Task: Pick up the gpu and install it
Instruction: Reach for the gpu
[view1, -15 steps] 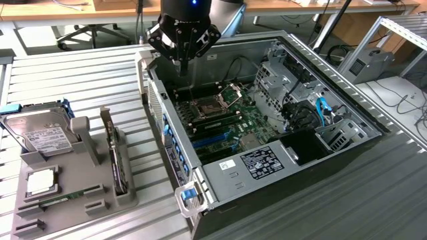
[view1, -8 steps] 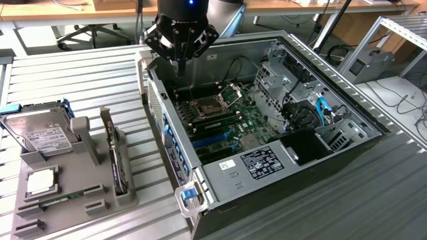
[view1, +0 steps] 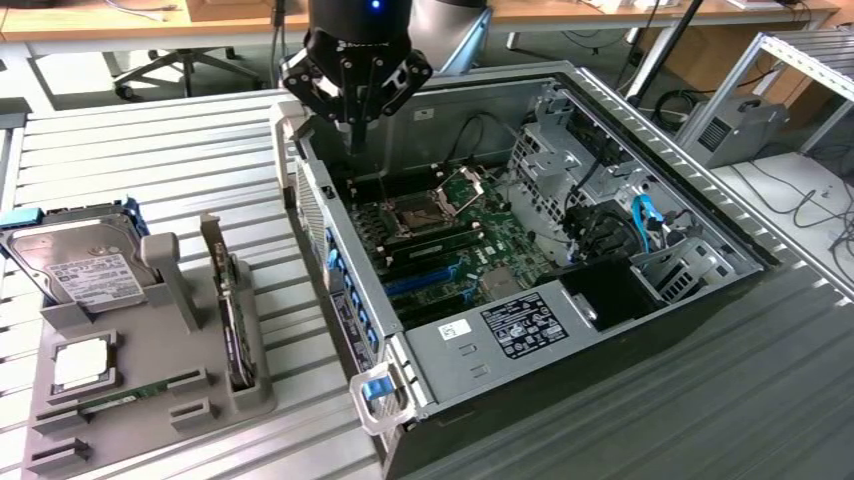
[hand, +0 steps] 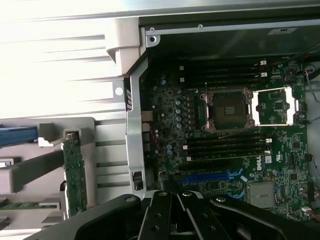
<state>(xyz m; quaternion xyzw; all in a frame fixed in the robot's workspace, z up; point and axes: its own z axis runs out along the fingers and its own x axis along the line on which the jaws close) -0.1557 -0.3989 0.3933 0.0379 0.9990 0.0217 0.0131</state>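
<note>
Green-board gpu (view1: 238, 325) stands on edge in grey holder (view1: 256, 388) on bench (view1: 147, 150) | well apart from gripper (view1: 356, 125), toward the exterior view's left and nearer the camera | long axis far-to-near, silver bracket (view1: 210, 240) at far end | gripper closed, empty, above computer case (view1: 315, 200).
</note>
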